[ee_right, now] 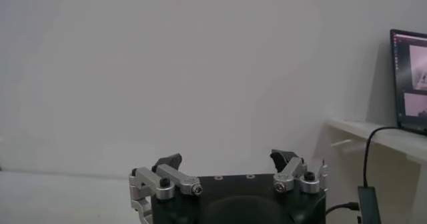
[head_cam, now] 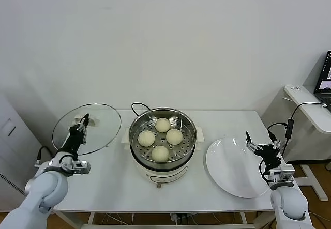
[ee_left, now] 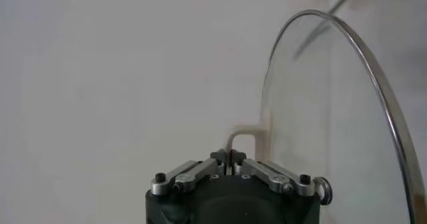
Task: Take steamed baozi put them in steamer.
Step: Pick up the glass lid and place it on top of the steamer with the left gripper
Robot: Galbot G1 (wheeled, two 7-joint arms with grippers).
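Several pale round baozi [head_cam: 160, 137] sit on the perforated tray inside the shiny steel steamer [head_cam: 189, 121] at the table's middle. My left gripper [head_cam: 83, 122] is shut on the cream handle [ee_left: 241, 137] of the round glass lid [head_cam: 98, 123] and holds the lid tilted up, left of the steamer. In the left wrist view the lid [ee_left: 333, 119] stands on edge past my shut gripper [ee_left: 229, 156]. My right gripper [head_cam: 258, 143] is open and empty over the right rim of the flat white plate [head_cam: 227, 169]. In the right wrist view that gripper [ee_right: 227, 160] faces the bare wall.
A black cord [head_cam: 137, 105] runs from behind the steamer. A white side shelf [head_cam: 310, 107] with a laptop [ee_right: 408, 79] and cables stands to the right of the table. The table's front edge lies just below the steamer and plate.
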